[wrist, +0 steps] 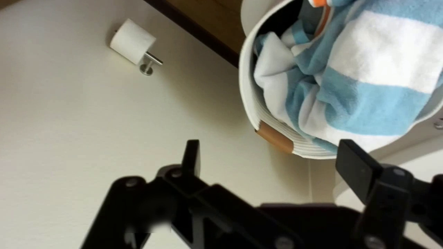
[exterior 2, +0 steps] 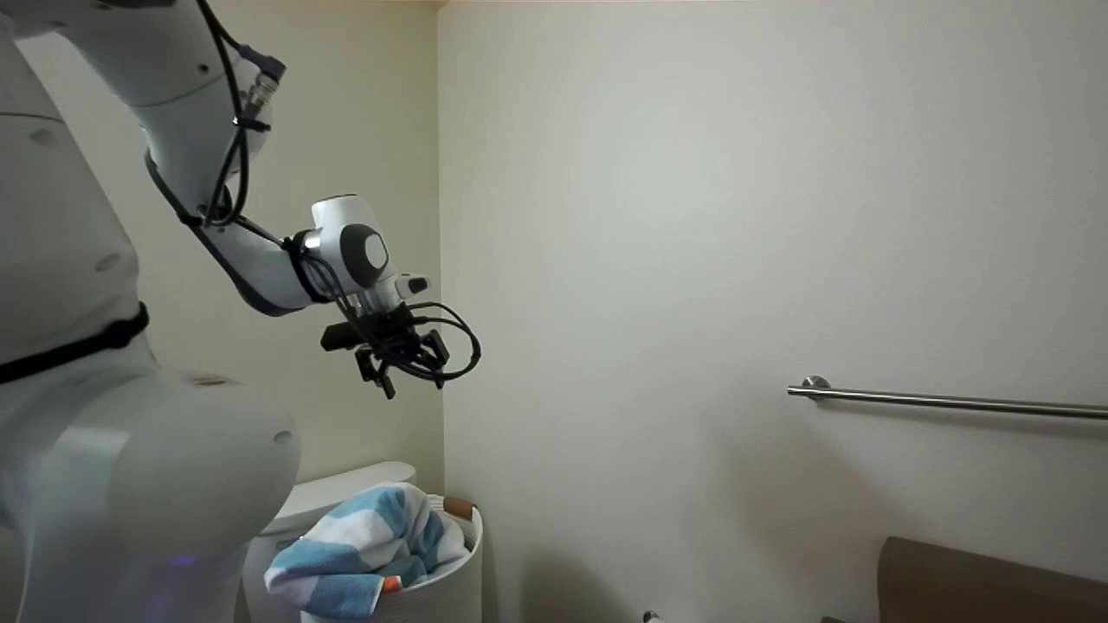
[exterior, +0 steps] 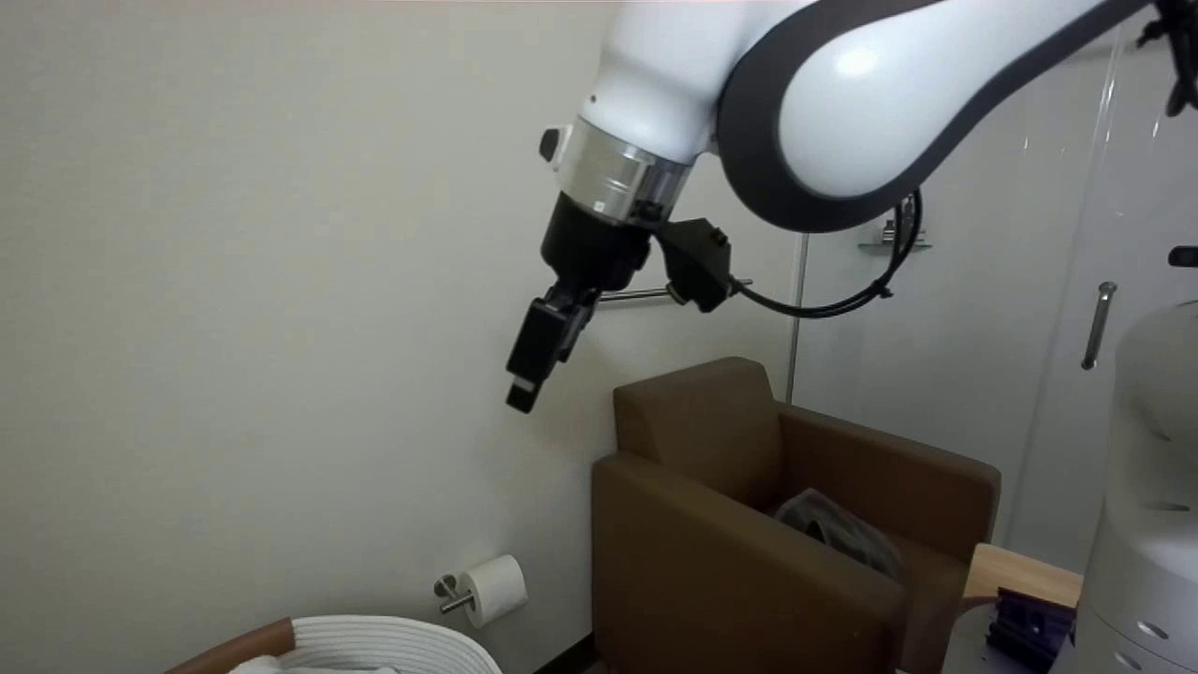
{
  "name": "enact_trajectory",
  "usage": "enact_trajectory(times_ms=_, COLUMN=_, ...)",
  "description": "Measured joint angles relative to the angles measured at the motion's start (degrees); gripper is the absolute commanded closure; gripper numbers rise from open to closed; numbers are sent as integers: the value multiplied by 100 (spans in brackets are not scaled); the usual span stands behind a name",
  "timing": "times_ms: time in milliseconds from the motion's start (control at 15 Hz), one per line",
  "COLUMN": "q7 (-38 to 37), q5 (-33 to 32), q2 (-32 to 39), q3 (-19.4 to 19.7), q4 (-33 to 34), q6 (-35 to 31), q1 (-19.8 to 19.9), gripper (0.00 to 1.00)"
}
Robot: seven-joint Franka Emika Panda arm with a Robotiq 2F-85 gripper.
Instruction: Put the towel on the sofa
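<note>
The towel (exterior 2: 346, 554) has blue and white stripes with an orange patch. It lies crumpled in a white basket (exterior 2: 454, 588) and hangs over its rim. The towel fills much of the wrist view's upper right (wrist: 373, 79). The brown sofa (exterior: 711, 552) is an armchair by the wall; only its back edge shows in an exterior view (exterior 2: 978, 588). My gripper (wrist: 269, 147) is open with nothing between its fingers. It hangs in the air above the basket, apart from the towel, in both exterior views (exterior: 522, 393) (exterior 2: 414, 389).
A grey, partly clear bag-like item (exterior: 833, 529) lies on the sofa seat. A toilet roll on a holder (exterior: 496, 590) and a metal towel bar (exterior 2: 952, 402) are on the wall. A white toilet (exterior 2: 346, 489) stands behind the basket. A glass door (exterior: 1067, 309) is behind the sofa.
</note>
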State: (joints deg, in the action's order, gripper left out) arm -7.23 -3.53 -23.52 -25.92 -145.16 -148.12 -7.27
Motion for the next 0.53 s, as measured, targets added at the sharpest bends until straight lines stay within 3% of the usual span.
enact_trajectory(times_ms=333, q7=657, q5=487, q2=1902, q3=-274, q4=1235, q6=-202, q1=-185, gripper=0)
enact_trajectory(times_ms=533, q7=702, q5=-18, q2=3056, q3=-150, q4=2087, q6=110, q1=-684, gripper=0)
